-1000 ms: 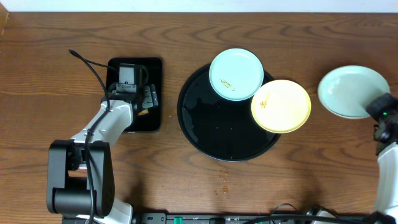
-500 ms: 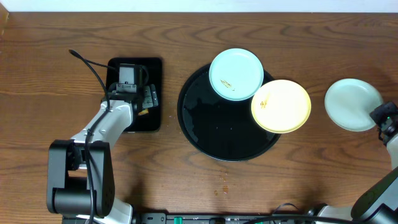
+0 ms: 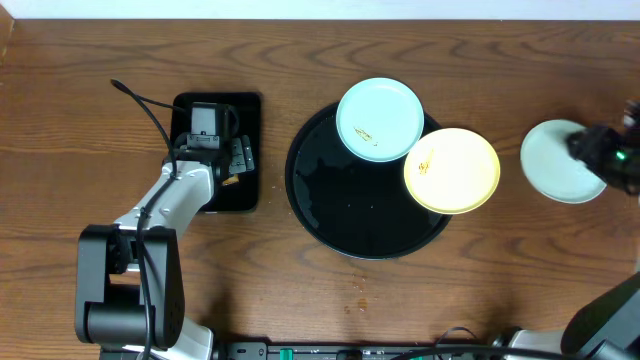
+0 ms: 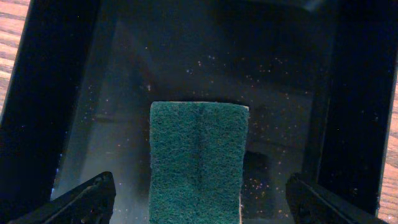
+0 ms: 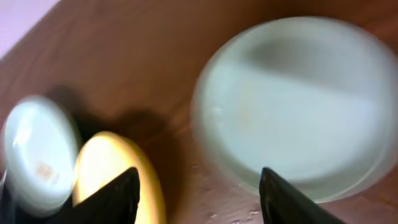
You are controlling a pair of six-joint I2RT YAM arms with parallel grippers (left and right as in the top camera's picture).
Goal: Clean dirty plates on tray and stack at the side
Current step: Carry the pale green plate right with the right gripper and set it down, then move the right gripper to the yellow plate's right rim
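Note:
A mint-blue plate [image 3: 380,120] with a brown smear rests on the far rim of the round black tray [image 3: 345,210]. Overlapping the tray's right rim is a smeared yellow plate [image 3: 452,170]. Another mint-blue plate [image 3: 552,160] lies flat on the wood at the right. My right gripper [image 3: 603,152] hovers over that plate's right edge. In the right wrist view, blurred, my right gripper [image 5: 199,199] is open and empty, with the mint plate [image 5: 298,106] ahead and the yellow plate [image 5: 118,174] to the left. My left gripper [image 4: 199,205] stands open astride a green sponge [image 4: 198,149].
The sponge lies in a small rectangular black tray [image 3: 245,190] on the left, with my left arm [image 3: 170,200] reaching over it. A few crumbs [image 3: 358,292] lie on the wood in front of the round tray. The table's right edge is close to the right plate.
My right gripper has opened and let go of the mint-blue plate, which now lies on the table at the right. The gripper has moved toward the far side. The left arm is unmoved.

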